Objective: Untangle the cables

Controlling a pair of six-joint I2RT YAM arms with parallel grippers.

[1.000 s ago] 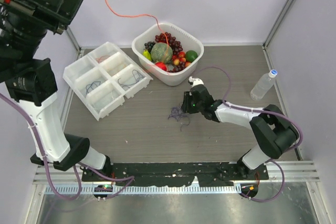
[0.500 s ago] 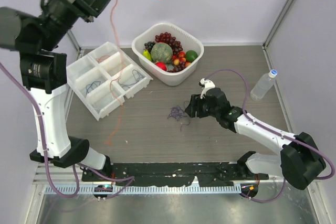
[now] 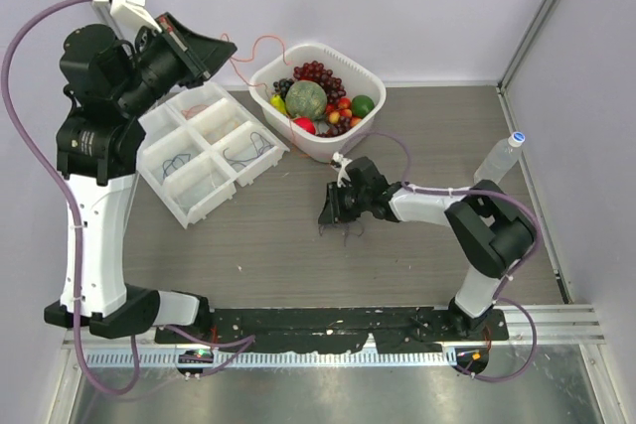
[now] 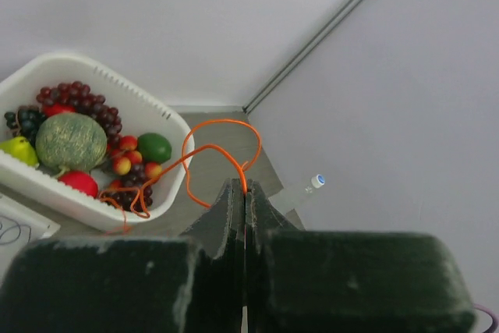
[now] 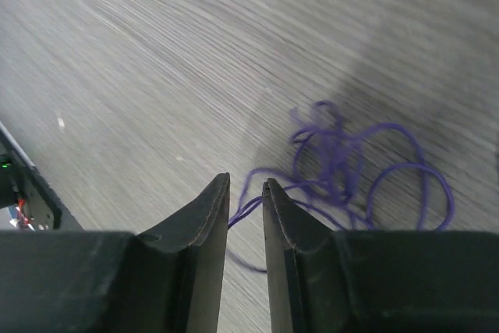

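Orange cable hung clamped in the left gripper, held high, its far end hanging in front of the fruit basket. Purple cable lay bunched on the table. Right gripper straddled one strand, jaws a sliver apart; whether it gripped, I couldn't tell.

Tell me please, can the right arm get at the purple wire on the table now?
Probably yes. The right gripper is low over the table, its jaws slightly apart, and a strand of the purple wire runs into the gap between them. Nothing lies in the way.
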